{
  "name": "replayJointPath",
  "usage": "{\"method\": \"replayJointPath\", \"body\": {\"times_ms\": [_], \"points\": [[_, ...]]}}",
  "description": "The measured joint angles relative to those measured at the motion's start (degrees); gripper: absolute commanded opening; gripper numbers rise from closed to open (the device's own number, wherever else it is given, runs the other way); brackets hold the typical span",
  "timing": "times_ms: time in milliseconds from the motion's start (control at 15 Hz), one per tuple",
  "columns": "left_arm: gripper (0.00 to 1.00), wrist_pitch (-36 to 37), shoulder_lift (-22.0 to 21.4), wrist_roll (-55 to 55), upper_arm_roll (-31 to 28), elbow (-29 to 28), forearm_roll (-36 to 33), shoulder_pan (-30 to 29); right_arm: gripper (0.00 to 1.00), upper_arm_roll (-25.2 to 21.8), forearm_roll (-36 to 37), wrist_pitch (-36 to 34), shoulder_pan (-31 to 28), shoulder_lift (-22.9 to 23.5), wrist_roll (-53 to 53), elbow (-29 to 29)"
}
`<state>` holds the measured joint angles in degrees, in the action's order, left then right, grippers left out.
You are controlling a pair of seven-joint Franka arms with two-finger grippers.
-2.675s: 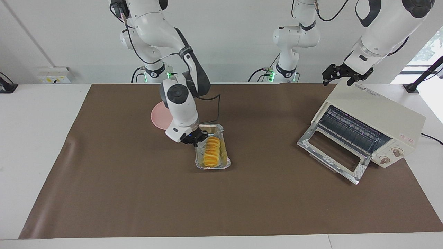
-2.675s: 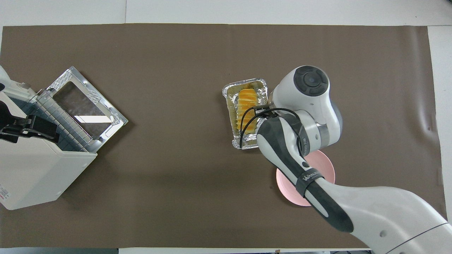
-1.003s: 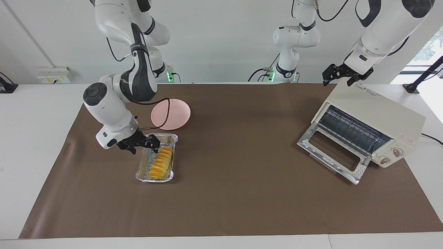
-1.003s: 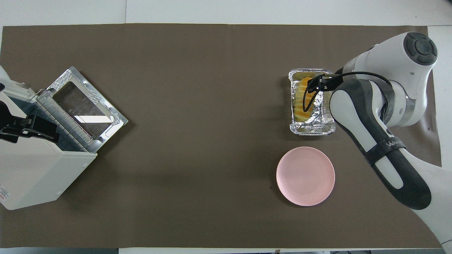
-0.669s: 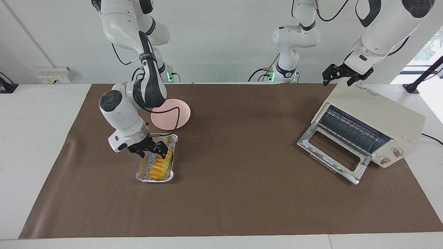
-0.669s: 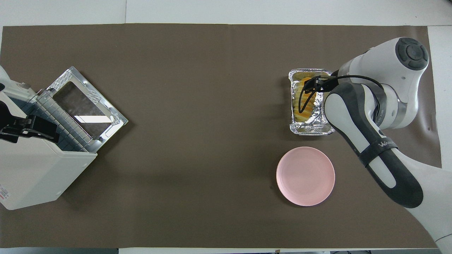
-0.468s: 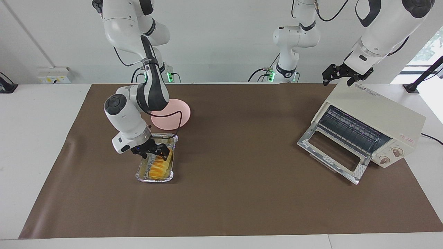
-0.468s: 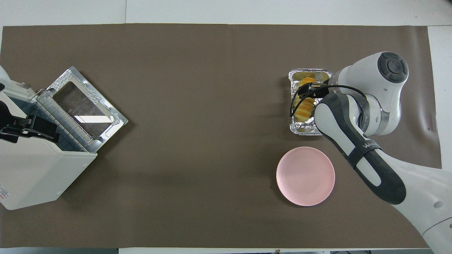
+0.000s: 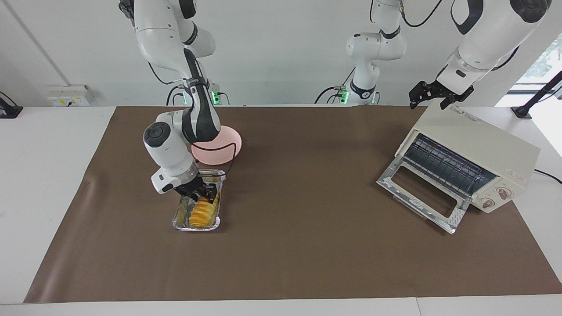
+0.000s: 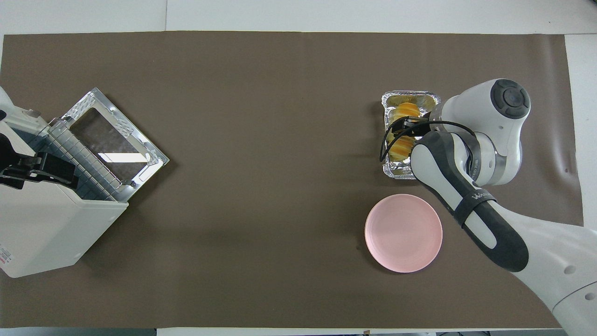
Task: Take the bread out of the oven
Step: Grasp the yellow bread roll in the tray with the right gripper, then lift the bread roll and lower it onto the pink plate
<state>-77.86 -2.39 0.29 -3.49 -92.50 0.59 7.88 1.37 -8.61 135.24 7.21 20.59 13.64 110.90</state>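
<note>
The bread [image 9: 202, 215] lies in a silver foil tray [image 9: 195, 228] on the brown mat, toward the right arm's end. My right gripper [image 9: 203, 195] is low over the tray, open, its fingers down around the middle of the bread. In the overhead view my right gripper [image 10: 405, 129] covers the middle of the bread [image 10: 405, 110] in the tray [image 10: 410, 94]. The cream oven [image 9: 483, 145] stands at the left arm's end with its glass door [image 9: 456, 217] folded down and its rack bare. My left gripper [image 9: 429, 104] waits open over the oven's top.
A pink plate [image 9: 224, 147] lies beside the tray, nearer to the robots; it also shows in the overhead view [image 10: 403, 233]. The oven [image 10: 42, 233] and its open door [image 10: 112, 135] take up the left arm's end of the mat.
My right gripper carried the foil tray with the bread from the mat's middle toward the right arm's end, let go of it, then swung over the bread and came down on it. The left arm has not moved.
</note>
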Motion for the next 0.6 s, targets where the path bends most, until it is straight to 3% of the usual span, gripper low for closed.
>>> {"method": "replayJointPath", "body": {"times_ms": [334, 602], "points": [[1.0, 0.0, 0.0, 0.0, 0.0, 0.0, 0.0, 0.0, 0.0, 0.0, 0.0, -2.4, 0.0, -0.4, 0.0, -0.8], [1.0, 0.0, 0.0, 0.0, 0.0, 0.0, 0.0, 0.0, 0.0, 0.1, 0.0, -17.2, 0.1, -4.0, 0.0, -7.1]]}}
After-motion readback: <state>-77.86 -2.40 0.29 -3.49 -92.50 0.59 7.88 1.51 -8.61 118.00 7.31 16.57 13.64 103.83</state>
